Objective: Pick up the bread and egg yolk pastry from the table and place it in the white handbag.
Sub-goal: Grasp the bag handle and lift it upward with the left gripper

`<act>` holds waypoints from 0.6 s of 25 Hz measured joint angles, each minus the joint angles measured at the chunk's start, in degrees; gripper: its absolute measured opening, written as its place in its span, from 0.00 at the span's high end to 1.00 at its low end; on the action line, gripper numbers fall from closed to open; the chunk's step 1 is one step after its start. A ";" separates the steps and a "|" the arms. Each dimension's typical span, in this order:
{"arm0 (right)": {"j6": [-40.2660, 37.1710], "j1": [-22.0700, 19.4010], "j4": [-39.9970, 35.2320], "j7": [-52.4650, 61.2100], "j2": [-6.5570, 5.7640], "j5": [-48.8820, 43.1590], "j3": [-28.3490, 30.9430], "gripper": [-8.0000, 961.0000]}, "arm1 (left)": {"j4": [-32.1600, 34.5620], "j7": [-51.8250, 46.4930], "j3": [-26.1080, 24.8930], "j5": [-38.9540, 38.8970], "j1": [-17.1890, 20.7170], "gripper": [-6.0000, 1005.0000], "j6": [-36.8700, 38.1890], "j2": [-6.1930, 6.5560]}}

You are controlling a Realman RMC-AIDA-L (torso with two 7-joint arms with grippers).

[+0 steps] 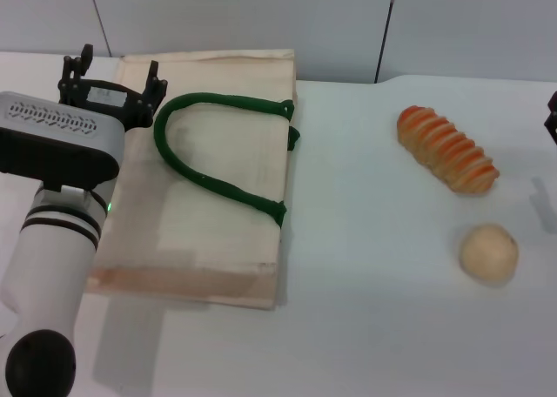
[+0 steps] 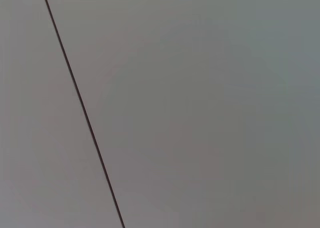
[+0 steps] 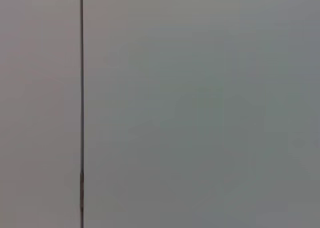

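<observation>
Bread [image 1: 447, 150], striped orange and tan, lies near the bench's right edge toward the far side, with the egg yolk pastry [image 1: 489, 253] just nearer the front, apart from it. White handbag [image 1: 204, 179] lies flat at the far left, its green handles [image 1: 209, 149] resting on top. Left gripper [image 1: 113, 77] hovers over the bag's far left corner, fingers spread and holding nothing. Right gripper [image 1: 551, 123] barely shows at the right edge; whether its fingers are spread I cannot tell. Both wrist views show only a grey wall [image 2: 200, 113]

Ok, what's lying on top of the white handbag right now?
Only its own green handles lie on the white handbag; the left gripper hovers at its far corner. Its inside is covered, unseen.
</observation>
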 joint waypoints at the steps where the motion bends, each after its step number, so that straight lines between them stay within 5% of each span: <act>1: 0.40 0.12 0.00 0.01 0.00 0.00 -0.01 0.24 | 0.00 0.00 0.00 0.00 0.01 0.15 0.00 0.00; 15: 0.85 0.44 -0.09 0.07 0.00 -0.04 -0.09 0.24 | -0.18 -0.01 -0.03 0.04 0.05 0.15 -0.07 0.00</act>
